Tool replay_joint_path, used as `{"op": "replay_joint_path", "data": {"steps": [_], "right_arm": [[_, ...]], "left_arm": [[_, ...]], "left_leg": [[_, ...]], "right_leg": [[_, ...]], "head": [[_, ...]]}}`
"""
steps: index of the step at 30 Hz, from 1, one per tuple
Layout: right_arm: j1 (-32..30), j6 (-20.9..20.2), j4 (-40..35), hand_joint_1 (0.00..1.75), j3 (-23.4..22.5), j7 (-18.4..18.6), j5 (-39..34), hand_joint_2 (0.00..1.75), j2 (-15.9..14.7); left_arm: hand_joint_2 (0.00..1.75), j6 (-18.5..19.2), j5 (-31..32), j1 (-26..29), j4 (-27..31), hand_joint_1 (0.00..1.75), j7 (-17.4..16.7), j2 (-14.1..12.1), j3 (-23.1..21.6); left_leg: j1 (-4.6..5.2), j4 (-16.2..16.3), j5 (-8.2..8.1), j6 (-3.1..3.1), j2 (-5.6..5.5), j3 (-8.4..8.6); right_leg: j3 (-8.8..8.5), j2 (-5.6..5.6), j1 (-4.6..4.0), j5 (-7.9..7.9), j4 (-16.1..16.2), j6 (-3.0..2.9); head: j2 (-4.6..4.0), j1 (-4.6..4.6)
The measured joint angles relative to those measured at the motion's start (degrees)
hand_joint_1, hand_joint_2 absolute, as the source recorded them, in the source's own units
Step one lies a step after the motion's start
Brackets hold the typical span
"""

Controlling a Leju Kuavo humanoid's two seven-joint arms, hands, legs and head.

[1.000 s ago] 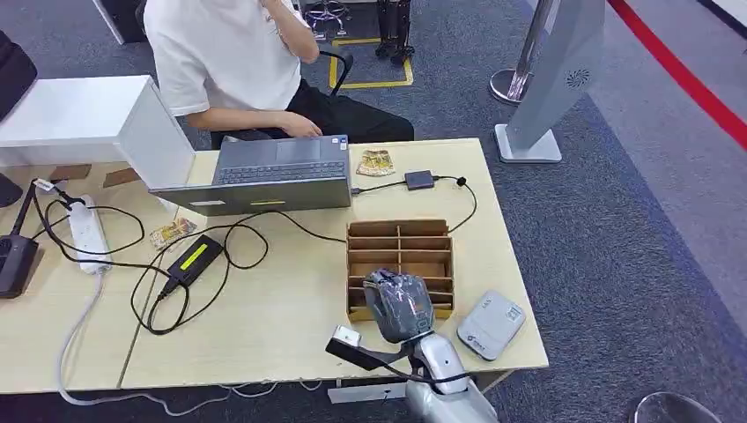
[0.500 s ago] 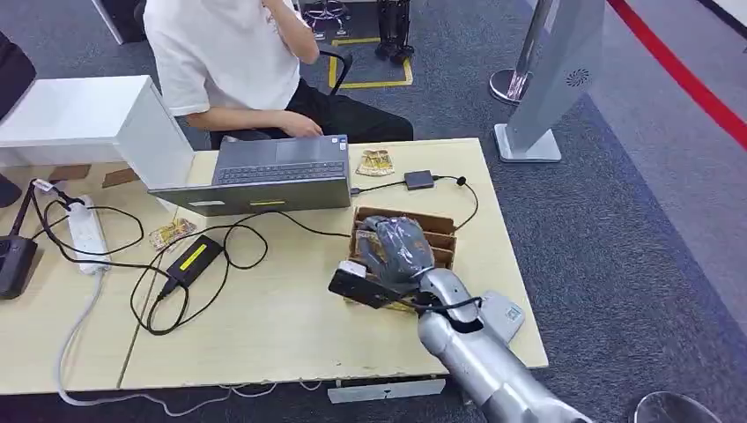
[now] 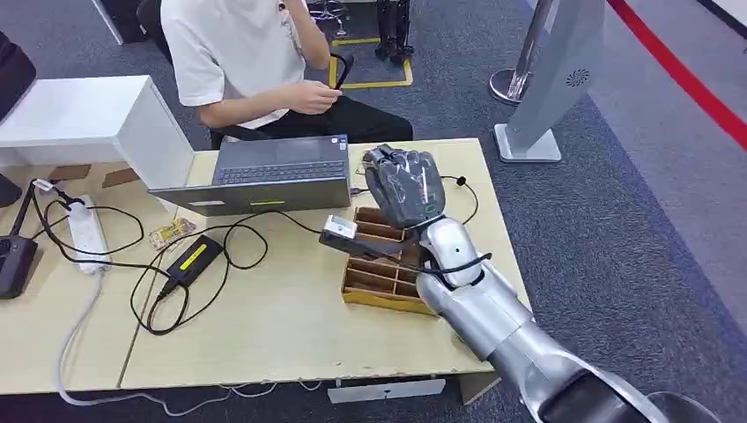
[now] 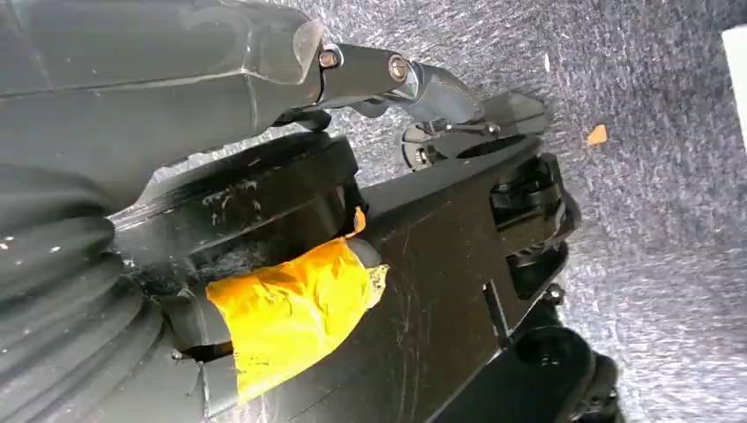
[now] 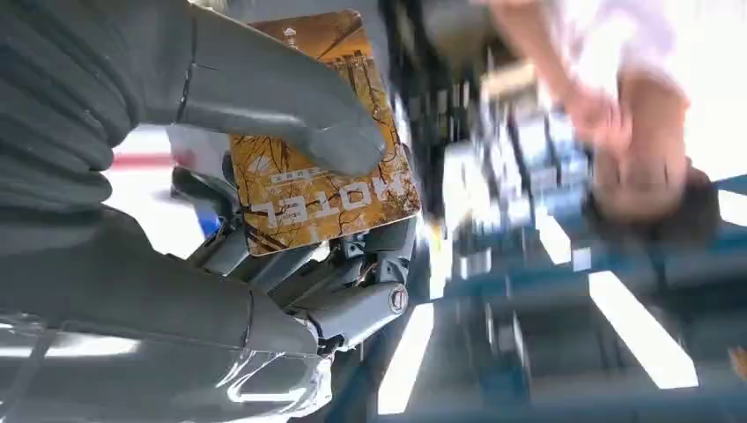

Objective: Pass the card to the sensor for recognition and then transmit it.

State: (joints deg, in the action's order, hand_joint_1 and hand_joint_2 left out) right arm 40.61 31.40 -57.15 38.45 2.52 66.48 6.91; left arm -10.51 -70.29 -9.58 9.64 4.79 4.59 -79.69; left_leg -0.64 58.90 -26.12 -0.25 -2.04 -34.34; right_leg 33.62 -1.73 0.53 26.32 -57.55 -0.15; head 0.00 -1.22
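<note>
In the right wrist view the thick grey thumb (image 5: 291,123) presses an orange card (image 5: 326,167) printed "HOTEL" against the darker fingers (image 5: 291,264) behind it, so the right hand (image 5: 220,203) is clamped on the card. The head view shows that same hand (image 3: 405,187) from the back, raised in the upper centre of the frame above the far end of the table (image 3: 264,326); from there the card is hidden behind the hand's grey cover. The silver right arm (image 3: 476,304) runs from the lower right corner up to the hand, crossing over a brown cardboard divider box (image 3: 374,278) that sits on the table at centre frame. A small white-topped black camera module (image 3: 348,236) on the wrist juts to the left of the arm. Further out, an open grey laptop (image 3: 264,172) stands at upper centre-left, with a black power adapter (image 3: 195,257) and looped cables at left and a white power strip (image 3: 85,231) nearer the left edge. A person in a white shirt (image 3: 233,48) sits behind the table at the top of the frame; the right wrist view shows this person only as a blur. The left wrist view shows the left hand (image 4: 388,79) over grey carpet (image 4: 652,176), but whether its fingers are apart or together cannot be told.
</note>
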Motion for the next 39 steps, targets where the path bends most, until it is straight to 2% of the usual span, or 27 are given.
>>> {"op": "replay_joint_path", "data": {"steps": [2,6,10,15,18,19,27,33,39], "right_arm": [[0.9,5.2,2.0,1.75,-0.6,0.3,2.9,1.75,0.8],[1.0,5.6,3.2,1.75,-3.8,0.5,9.2,1.75,2.6],[1.0,5.7,4.0,1.75,-8.7,-1.1,16.6,1.75,4.5],[1.3,5.7,6.6,1.75,-11.8,-0.6,20.5,1.75,6.1],[1.5,5.7,7.7,1.75,-12.6,-0.3,20.5,1.75,6.6],[1.6,5.7,8.4,0.00,-12.7,-0.3,20.4,1.75,6.7],[1.5,5.7,10.2,0.00,-13.5,-0.9,20.3,1.75,6.9],[-0.2,5.7,9.2,0.00,-14.6,-1.5,20.7,1.75,5.1],[0.3,5.7,9.5,0.00,-15.1,1.6,22.3,1.75,3.5]], "left_arm": [[1.75,0.1,0.4,-0.1,0.0,0.00,-0.3,0.0,-0.4],[1.75,0.5,0.8,-0.3,0.0,0.00,-0.3,0.1,-1.2],[1.75,1.2,0.9,-0.7,-0.1,0.00,-0.2,0.1,-1.9],[1.75,1.8,0.6,-1.3,-0.1,0.00,0.2,0.2,-2.4],[1.75,1.9,0.5,-1.3,-0.1,0.00,0.4,0.3,-2.4],[1.75,2.0,0.3,-1.3,-0.2,0.00,0.5,0.3,-2.4],[1.75,4.4,-0.5,-1.8,-0.2,0.00,3.0,0.4,-2.4],[1.75,4.3,-0.5,-1.8,-0.2,0.00,3.0,0.4,-2.4],[1.75,3.8,-1.6,-1.7,-0.2,0.00,3.1,0.4,-2.4]], "left_leg": [[0.00,0.0,0.00,0.00,0.00,0.02],[0.00,0.0,0.00,0.00,-0.04,-0.01],[0.00,0.0,0.00,0.00,-0.05,-0.01],[0.00,0.0,0.00,0.00,-0.03,-0.01],[0.01,0.0,0.00,0.00,-0.03,-0.01],[0.01,0.0,0.00,0.00,-0.03,-0.01],[0.00,0.0,0.00,-0.01,-0.03,0.00],[0.01,0.0,0.00,0.00,-0.03,-0.01],[0.02,0.0,0.00,0.00,-0.03,-0.02]], "right_leg": [[0.00,-0.01,0.00,0.00,0.0,0.00],[0.03,0.01,0.00,0.01,0.0,0.00],[0.03,0.00,0.00,0.01,0.0,-0.01],[0.03,0.00,0.00,0.00,0.0,0.00],[0.02,0.00,0.00,0.00,0.0,0.00],[0.03,0.00,0.00,0.00,0.0,0.00],[0.04,-0.01,0.00,0.01,0.0,-0.01],[0.05,-0.01,0.01,0.01,0.0,0.00],[0.06,-0.01,0.01,0.00,0.0,0.00]], "head": [[0.02,-0.02],[0.02,0.00],[0.00,0.00],[0.02,0.00],[0.02,0.00],[0.02,0.00],[0.02,0.00],[0.00,0.02],[0.02,0.02]]}}
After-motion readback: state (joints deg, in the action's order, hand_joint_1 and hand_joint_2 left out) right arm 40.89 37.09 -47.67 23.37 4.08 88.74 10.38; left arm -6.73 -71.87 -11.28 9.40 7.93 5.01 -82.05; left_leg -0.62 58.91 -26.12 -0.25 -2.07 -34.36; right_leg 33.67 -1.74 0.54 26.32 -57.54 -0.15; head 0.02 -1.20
